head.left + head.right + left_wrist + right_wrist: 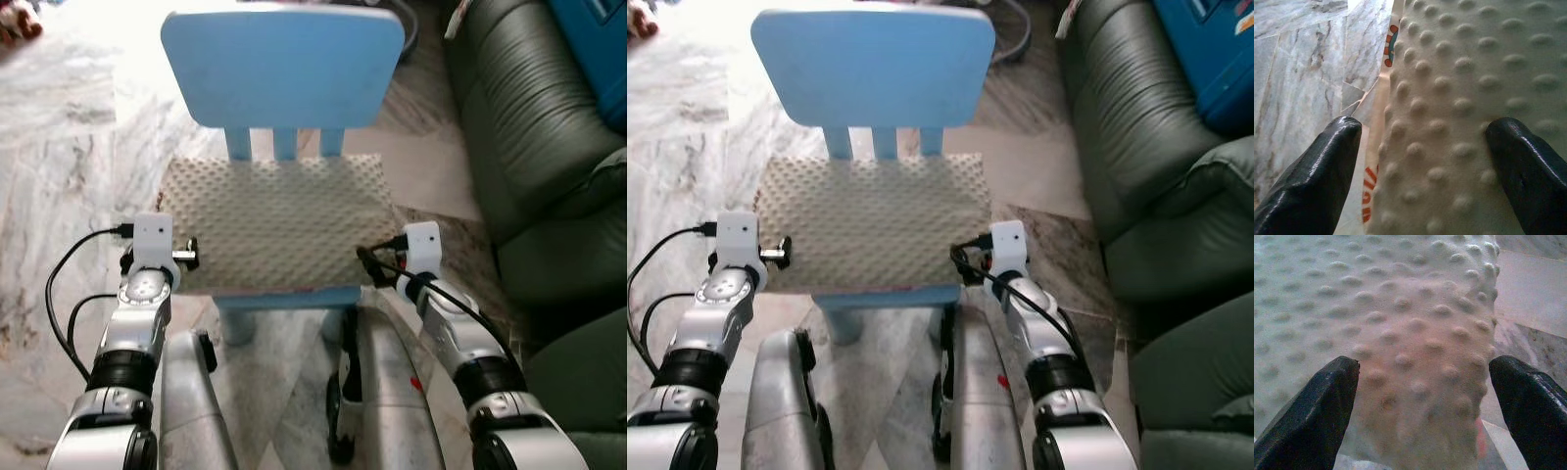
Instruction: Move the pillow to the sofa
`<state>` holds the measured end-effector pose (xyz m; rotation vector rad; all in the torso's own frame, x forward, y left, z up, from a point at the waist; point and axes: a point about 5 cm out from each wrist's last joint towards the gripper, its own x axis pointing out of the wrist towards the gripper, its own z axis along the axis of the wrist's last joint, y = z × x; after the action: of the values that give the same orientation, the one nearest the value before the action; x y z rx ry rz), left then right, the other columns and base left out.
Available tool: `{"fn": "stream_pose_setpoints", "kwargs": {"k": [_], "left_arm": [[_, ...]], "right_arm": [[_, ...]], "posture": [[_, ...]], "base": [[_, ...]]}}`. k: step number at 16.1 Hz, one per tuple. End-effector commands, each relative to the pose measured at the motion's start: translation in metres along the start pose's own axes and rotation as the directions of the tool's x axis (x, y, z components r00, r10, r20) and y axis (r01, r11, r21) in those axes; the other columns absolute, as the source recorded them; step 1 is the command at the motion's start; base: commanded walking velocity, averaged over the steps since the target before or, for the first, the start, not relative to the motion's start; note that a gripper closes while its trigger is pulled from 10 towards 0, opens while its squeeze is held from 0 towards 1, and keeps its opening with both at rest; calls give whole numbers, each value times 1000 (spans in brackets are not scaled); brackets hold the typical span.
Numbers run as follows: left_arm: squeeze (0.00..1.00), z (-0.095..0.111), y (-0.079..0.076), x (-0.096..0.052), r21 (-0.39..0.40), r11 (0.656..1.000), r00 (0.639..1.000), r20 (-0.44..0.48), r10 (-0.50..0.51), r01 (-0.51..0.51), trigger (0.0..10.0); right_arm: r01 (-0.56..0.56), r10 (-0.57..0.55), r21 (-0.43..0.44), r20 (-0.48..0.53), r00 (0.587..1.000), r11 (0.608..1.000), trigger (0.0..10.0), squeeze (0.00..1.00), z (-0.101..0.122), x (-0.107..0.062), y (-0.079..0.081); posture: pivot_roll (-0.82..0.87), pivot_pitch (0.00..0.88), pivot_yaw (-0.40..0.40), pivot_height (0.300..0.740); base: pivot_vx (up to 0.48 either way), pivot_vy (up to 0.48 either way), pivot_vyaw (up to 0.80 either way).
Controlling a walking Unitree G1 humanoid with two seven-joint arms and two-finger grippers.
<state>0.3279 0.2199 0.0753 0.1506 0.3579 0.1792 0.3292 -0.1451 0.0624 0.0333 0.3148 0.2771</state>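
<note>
1. In the head views a cream, bumpy-textured pillow [277, 220] lies flat on the seat of a small light-blue child's chair [282, 64], covering nearly the whole seat, with the chair's backrest rising behind it.
2. A dark green leather sofa [534, 147] stands to the robot's right, well apart from the pillow, on a marble tile floor [69, 147].
3. The head views show both silver arms reaching forward to the chair's front corners, one at each side edge of the pillow, but only the inner finger of each gripper shows clearly there.
4. The left wrist view gives what the head views cannot: the left gripper [1422, 147] has its two black fingers spread wide, straddling the pillow's left edge. One finger [1327, 166] sits off the pillow over the floor side, the other [1528, 166] lies against the bumpy top surface.
5. That same view also shows a printed strip with red and blue markings [1378, 122] along the pillow's underside edge, which is hard to see from the head.
6. The right wrist view shows the right gripper [1425, 382] likewise spread, its fingers [1312, 411] flanking the pillow's right front corner, which bulges up between them.
7. Whether either gripper's fingers press the fabric cannot be told; neither pair is closed on it.
8. A blue object [593, 39] rests on the sofa at the upper right.
</note>
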Motion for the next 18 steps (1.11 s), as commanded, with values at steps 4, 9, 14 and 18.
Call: {"fn": "stream_pose_setpoints", "kwargs": {"k": [4, 9, 14, 18], "left_arm": [[0, -5, 6, 3, -33, 999, 1000, -15, 23, -23, 10000], [0, -22, 10, 3, 1, 1000, 995, -90, 29, -29, 10000], [0, -31, -5, 3, -57, 998, 990, -137, -34, 27, 0], [0, -31, -9, 6, -144, 989, 990, -137, -45, 25, 0]], "right_arm": [[33, -32, 33, -9, 999, 999, 10000, 0, -6, 5, -2], [27, -18, 87, -102, 995, 996, 10000, 0, -18, 16, 13], [-10, 19, 93, -101, 995, 996, 0, 0, -19, 22, 35], [22, -14, 83, -102, 995, 996, 0, 0, -22, 20, 26]], "posture": [[44, 321, -77, 520], [70, 345, -79, 520], [74, 340, -78, 520], [67, 332, -81, 520]], "base": [[0, 0, 0], [0, 0, 0], [0, 0, 0], [0, 0, 0]]}}
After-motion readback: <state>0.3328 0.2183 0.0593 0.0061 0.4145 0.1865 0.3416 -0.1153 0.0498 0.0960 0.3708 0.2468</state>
